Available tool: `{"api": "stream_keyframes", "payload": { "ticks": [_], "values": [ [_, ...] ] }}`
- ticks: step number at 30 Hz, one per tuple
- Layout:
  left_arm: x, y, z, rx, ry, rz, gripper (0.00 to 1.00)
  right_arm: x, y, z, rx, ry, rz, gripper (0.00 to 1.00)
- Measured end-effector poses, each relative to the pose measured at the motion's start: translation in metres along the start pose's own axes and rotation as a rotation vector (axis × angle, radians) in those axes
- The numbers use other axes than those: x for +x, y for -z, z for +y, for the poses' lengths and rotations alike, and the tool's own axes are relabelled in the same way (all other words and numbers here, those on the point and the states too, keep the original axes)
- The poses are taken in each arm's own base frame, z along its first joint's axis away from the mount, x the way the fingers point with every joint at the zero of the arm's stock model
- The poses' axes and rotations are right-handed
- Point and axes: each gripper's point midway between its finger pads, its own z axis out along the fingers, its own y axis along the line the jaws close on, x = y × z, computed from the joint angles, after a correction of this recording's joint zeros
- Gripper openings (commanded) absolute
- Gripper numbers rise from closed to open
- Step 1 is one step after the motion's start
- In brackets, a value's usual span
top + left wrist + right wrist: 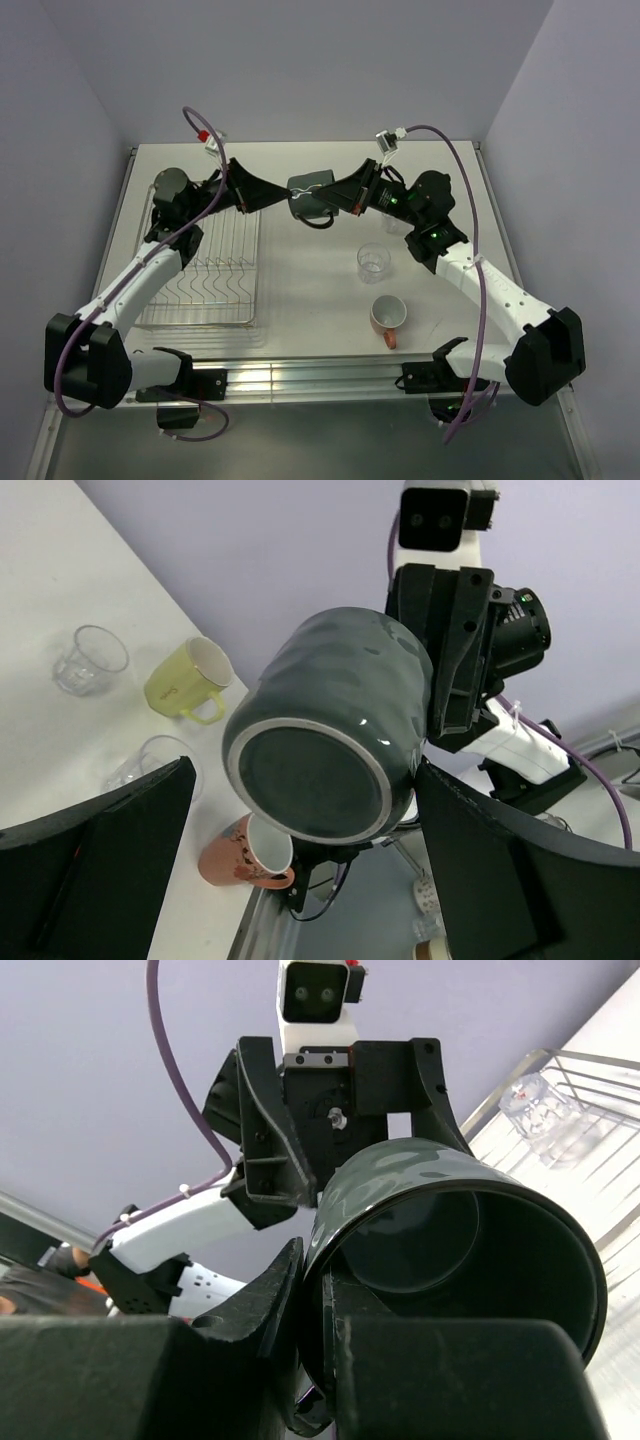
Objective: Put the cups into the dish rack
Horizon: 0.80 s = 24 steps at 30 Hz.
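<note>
Ceramic, glossy and faintly dimpled, the dark grey-green mug [312,190] hangs on its side above the white counter [310,300], between the two arms and just right of the dish rack's [205,275] far corner. The right claw [315,1270] is clenched on the mug's rim, one finger inside the wall and one outside. The left claw [300,820] is released, its flat black fingers [110,850] spread either side of the mug's unglazed foot ring. The rack is silver wire with wavy prongs. A clear glass tumbler [373,261] and an orange mug [388,315] with a white inside stand on the counter. Dark print on the orange mug's side is too small to read.
</note>
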Motion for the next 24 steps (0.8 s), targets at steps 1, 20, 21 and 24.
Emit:
{"api": "stream_keyframes", "payload": {
  "ticks": [1,20,21,24],
  "values": [
    [0.002,-0.003,-0.002,0.010,0.001,0.008,0.99,0.000,0.000,0.001,-0.004,-0.004,-0.003,0.00],
    [0.003,-0.016,-0.025,0.129,0.001,0.011,0.99,-0.008,-0.003,0.015,-0.143,-0.046,-0.044,0.00],
    [0.004,-0.016,-0.026,0.131,0.001,0.013,0.99,-0.008,-0.003,0.016,-0.147,-0.049,-0.044,0.00],
    [0.005,-0.018,-0.028,0.141,-0.004,0.014,0.99,-0.009,-0.002,0.018,-0.159,-0.045,-0.045,0.00]
  ]
}}
